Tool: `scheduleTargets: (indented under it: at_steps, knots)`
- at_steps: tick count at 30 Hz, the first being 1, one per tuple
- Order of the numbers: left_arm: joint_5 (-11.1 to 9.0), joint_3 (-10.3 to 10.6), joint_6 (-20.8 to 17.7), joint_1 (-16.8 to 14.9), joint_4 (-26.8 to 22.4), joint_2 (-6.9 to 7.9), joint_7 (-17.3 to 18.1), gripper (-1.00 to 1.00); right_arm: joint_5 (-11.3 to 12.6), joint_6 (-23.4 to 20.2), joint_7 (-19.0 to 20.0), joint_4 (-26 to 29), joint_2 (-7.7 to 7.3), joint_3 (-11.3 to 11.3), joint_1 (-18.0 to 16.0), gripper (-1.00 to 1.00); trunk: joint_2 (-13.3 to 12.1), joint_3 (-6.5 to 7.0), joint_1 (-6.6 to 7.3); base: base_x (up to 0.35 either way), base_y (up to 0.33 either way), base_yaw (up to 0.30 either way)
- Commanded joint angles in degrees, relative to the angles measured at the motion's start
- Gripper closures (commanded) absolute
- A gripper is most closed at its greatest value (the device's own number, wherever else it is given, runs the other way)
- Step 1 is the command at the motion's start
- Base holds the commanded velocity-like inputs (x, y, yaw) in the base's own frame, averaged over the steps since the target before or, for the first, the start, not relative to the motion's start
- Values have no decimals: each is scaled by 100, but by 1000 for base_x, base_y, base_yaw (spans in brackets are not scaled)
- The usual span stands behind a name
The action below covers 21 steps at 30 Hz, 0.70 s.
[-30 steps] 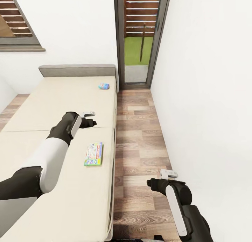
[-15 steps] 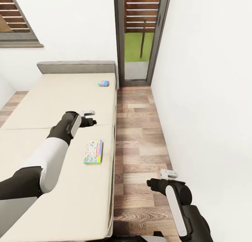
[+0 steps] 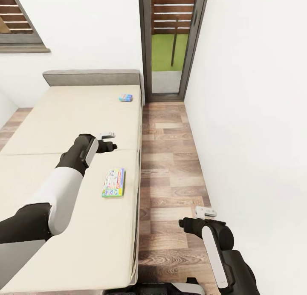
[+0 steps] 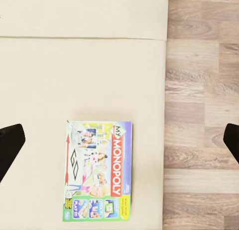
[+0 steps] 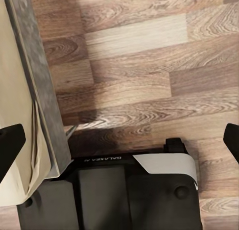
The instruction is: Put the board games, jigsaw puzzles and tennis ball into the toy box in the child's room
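head view: my left gripper (image 3: 107, 141) hangs spread wide over the bed (image 3: 64, 116), beyond the green-topped board game (image 3: 114, 183). my right gripper (image 3: 200, 216), also spread, hangs over the floor (image 3: 170, 158).

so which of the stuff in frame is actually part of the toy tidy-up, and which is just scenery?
Job:
- green-topped board game, on the bed near its floor-side edge
- light blue board game, near the headboard
- left gripper, open above the mattress

Scenery:
- wood-plank floor
- grey-framed window
- white wall
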<state>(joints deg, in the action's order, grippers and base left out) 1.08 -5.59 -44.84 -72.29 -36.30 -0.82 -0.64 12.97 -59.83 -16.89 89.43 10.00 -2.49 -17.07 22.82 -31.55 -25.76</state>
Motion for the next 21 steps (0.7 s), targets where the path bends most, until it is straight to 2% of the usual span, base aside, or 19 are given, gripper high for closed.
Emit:
scheduleTargets:
  at_steps: [1, 21]
  knots:
    - [8, -29, -25, -4, -6, -7, -7, -100, 61, -17, -60, 5, 0, -2, -2, -100, 10, -18, -3, 0, 0, 0]
    - [5, -29, -16, -13, -18, -10, -7, -100, 65, -17, -60, 4, 0, -5, -4, -100, 10, -207, -3, 0, 0, 0]
